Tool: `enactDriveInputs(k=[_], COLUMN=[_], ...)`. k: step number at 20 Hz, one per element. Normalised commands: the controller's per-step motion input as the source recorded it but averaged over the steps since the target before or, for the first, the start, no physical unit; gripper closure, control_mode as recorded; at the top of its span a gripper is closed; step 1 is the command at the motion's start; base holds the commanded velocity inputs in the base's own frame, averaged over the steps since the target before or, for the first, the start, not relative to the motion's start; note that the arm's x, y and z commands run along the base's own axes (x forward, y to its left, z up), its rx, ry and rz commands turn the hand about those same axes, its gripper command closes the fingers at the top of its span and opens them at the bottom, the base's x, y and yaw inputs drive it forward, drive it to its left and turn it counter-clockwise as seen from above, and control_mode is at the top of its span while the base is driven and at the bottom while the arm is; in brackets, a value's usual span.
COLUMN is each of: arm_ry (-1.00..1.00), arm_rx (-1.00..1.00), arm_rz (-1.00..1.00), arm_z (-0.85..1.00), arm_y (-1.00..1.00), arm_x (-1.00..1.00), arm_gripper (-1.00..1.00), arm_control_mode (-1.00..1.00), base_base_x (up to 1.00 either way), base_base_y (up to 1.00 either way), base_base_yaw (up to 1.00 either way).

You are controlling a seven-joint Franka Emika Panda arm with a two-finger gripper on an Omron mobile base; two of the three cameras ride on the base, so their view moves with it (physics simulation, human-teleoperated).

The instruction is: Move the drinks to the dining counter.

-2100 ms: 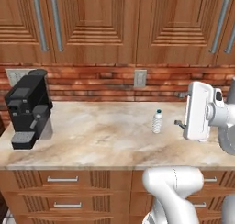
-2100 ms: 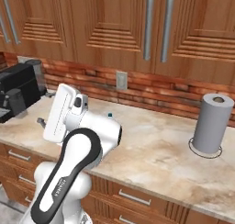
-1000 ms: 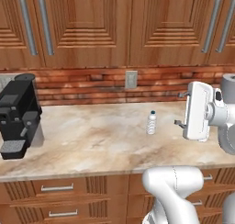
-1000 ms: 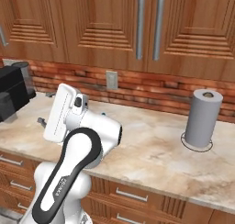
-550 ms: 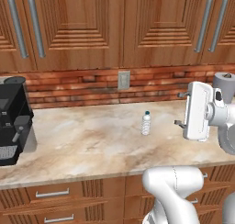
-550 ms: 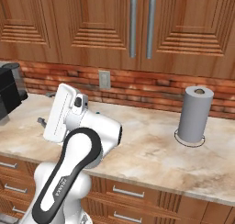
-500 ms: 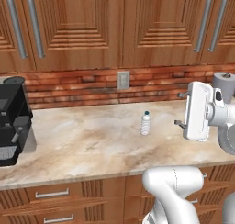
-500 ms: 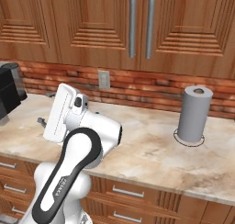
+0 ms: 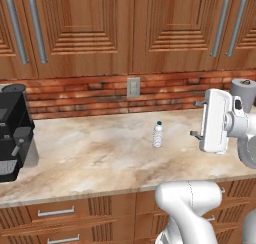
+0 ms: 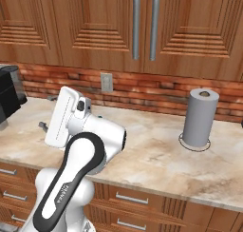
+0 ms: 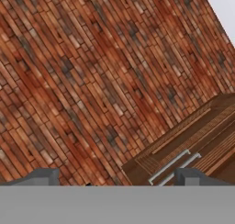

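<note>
A small clear water bottle [image 9: 158, 134] with a teal cap, one of the drinks, stands upright on the marbled counter [image 9: 100, 158] below the wooden wall cabinets. My gripper [image 9: 196, 119] hovers above the counter's right part, a little right of the bottle and apart from it. From the other side the gripper [image 10: 46, 112] shows at the left, folded close to the arm. In the hand view the two fingertips [image 11: 43, 176] stand wide apart with nothing between them, facing brick and wooden cabinet doors. The dining counter is out of view.
A black coffee machine [image 9: 12, 130] stands at the counter's left end [image 10: 7, 98]. A grey paper-towel roll [image 10: 199, 118] stands upright at the right, partly behind my arm [image 9: 242, 90]. A brick backsplash with a wall outlet [image 9: 133, 87] backs the counter; drawers run below.
The whole picture has slid left, so the base has turned to the right. The arm holds the same pose and the jaws stay wide.
</note>
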Motion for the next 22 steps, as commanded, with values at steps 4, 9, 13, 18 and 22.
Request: enactDriveInputs(k=[4,9,13,18,22], arm_ry=[0.00,0.08,0.13,0.09,0.05], arm_rx=[0.00,0.00,0.00,0.00,0.00], arm_rz=[0.00,0.00,0.00,-0.04,-0.06], arm_z=[0.00,0.00,0.00,0.00,0.00], arm_y=[0.00,0.00,-0.03,-0.23,-0.29], arm_x=[0.00,0.00,0.00,-0.01,0.00], arm_gripper=[-1.00,-1.00,-1.00,-1.00,-1.00], arm_control_mode=[-1.00,-1.00,-1.00,-1.00,-1.00], base_base_x=[0.00,0.00,0.00,0.00,0.00], base_base_y=[0.00,0.00,0.00,0.00,0.00], base_base_yaw=[0.00,0.00,0.00,0.00,0.00])
